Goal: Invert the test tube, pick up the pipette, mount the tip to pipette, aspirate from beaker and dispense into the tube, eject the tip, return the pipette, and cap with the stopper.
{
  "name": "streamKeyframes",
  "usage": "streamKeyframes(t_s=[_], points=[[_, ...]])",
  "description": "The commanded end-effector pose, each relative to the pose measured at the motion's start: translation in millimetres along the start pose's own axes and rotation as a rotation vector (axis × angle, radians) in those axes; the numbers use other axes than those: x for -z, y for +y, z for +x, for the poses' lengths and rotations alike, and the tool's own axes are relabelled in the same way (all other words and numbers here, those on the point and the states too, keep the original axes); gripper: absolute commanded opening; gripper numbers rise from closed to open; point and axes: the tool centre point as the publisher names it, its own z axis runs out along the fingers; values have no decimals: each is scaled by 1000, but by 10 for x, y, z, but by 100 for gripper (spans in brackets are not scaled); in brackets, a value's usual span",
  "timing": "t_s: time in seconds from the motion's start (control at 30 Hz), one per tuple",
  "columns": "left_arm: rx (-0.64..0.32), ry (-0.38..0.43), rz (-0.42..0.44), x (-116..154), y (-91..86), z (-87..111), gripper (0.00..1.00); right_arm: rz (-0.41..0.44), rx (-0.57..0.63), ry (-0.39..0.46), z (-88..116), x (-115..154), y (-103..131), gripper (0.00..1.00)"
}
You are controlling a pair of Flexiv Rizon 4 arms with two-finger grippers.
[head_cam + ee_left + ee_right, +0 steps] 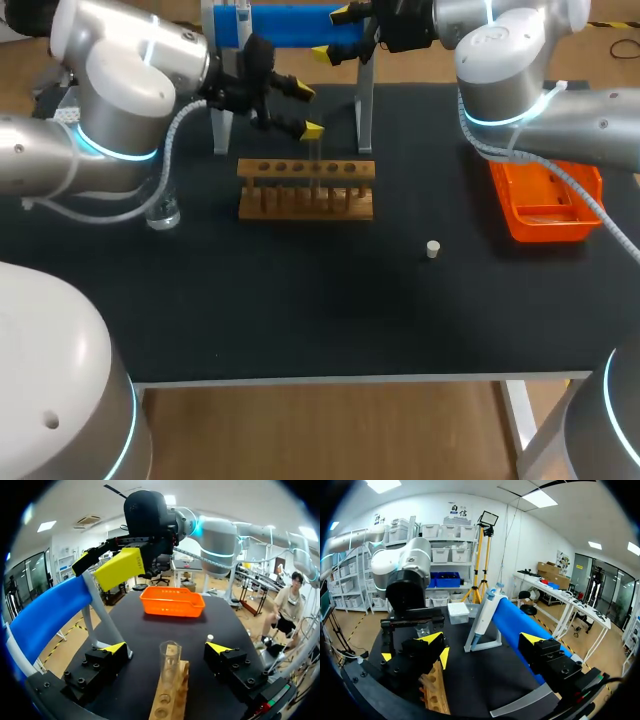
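A: Two pincers to check. First left gripper (308, 111): fingers (114, 648) apart, one each side of test tube (170, 662), touching neither wall. Gripping nothing.

B: Agreed. Tube upright in wooden rack (306, 170), rim up by the look of it, approx centre of table (300, 310). And right gripper (334, 32)?

A: Also spread, up at 12 o'clock of rack, short of white pipette (285, 25) on its stand (366, 110). No clamp visible; pipette nearer one finger than the other in rt wrist view.

B: So risk no. 1: off-centre close once there. Would shove pipette sideways in the cradle, or rock the stand, before both pads land.

A: Yep. Risk no. 2, left side: pulling away or closing w/ glass so near. One fingertip clipping it = tube tilted in its hole, maybe whole rack dragged.

B: Also both wrists close together near 12 o'clock. Danger of contact w/ left arm (110, 135) when lifting pipette out toward rack.

A: Elsewhere: beaker (163, 212) at 9 o'clock of rack, close by left arm, easy to sweep over, contents lost. Next stopper (433, 249) at 4 o'clock, small, loose, likely to roll if table bumped. Last, orange tray (548, 232) at 3 o'clock, partly under rt arm (570, 120).

B: Noted. Best guess at stage: tube already turned, pipette pickup next, tip mounting etc. all to come.
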Motion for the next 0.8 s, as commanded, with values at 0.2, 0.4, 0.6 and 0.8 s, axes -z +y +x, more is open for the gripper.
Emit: streamKeyframes(t_s=[0.2, 0.4, 0.6, 0.8], points=[[5, -37, -2, -136, 33, 99, 100, 3, 0, 2, -7, 5, 3, 100], [9, -27, -23, -252, 85, 96, 100, 3, 0, 2, -7, 5, 3, 100], [19, -29, -30, -292, 139, 66, 100, 3, 0, 2, -7, 5, 3, 100], [14, -23, -40, -351, 180, 53, 100, 3, 0, 2, -7, 5, 3, 100]])
